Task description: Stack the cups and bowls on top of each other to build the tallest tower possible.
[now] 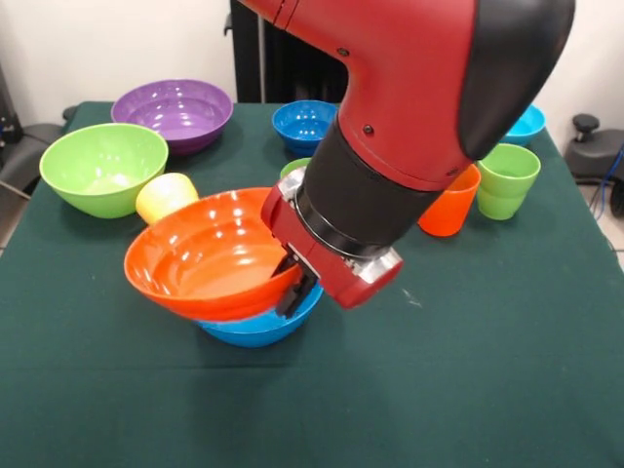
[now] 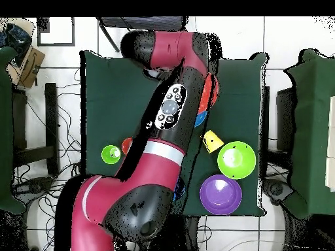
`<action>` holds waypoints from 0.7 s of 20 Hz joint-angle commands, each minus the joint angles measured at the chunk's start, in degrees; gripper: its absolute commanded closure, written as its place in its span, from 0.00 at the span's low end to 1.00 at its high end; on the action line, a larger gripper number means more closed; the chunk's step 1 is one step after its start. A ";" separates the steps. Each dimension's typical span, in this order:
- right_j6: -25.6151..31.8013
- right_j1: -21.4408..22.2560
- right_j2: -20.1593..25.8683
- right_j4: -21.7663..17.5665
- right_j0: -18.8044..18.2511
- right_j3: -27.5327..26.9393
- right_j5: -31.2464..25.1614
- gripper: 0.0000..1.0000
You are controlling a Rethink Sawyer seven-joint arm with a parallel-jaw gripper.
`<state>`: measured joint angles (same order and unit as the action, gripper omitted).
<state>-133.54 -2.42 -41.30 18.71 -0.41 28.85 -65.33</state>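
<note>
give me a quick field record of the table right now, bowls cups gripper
stack: orange bowl held tilted above blue bowl
gripper: gripper at the orange bowl's rim, jaws closed on it
loose bowls: purple bowl, lime green bowl, dark blue bowl, turquoise bowl partly hidden by the arm
cups: yellow cup on its side, orange cup and light green cup upright
surface: green tablecloth

No readable text or labels.
</note>
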 commanded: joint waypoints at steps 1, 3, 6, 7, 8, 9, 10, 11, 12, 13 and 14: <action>10.05 3.37 6.76 -6.34 1.24 10.85 4.11 1.00; 10.55 4.05 7.22 -6.97 1.28 12.16 5.01 1.00; 11.41 4.35 8.03 -8.01 0.74 11.99 5.21 0.00; 10.76 4.24 8.12 -7.91 0.73 12.02 5.59 0.00; 10.11 4.13 8.22 -7.82 0.71 12.05 5.98 0.00; 9.46 4.03 8.31 -7.72 0.69 12.08 6.37 0.00; 8.07 4.14 9.16 -7.27 0.85 12.99 7.74 0.00; 7.75 3.91 9.63 -7.07 0.80 12.83 7.96 0.00; 8.15 4.05 10.06 -7.06 0.79 12.94 7.89 0.00; 8.30 3.76 10.21 -7.01 0.67 12.26 7.48 0.00; 8.18 3.55 10.22 -7.09 0.67 11.89 7.35 0.00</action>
<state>-133.54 0.78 -39.47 14.91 0.32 36.30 -61.19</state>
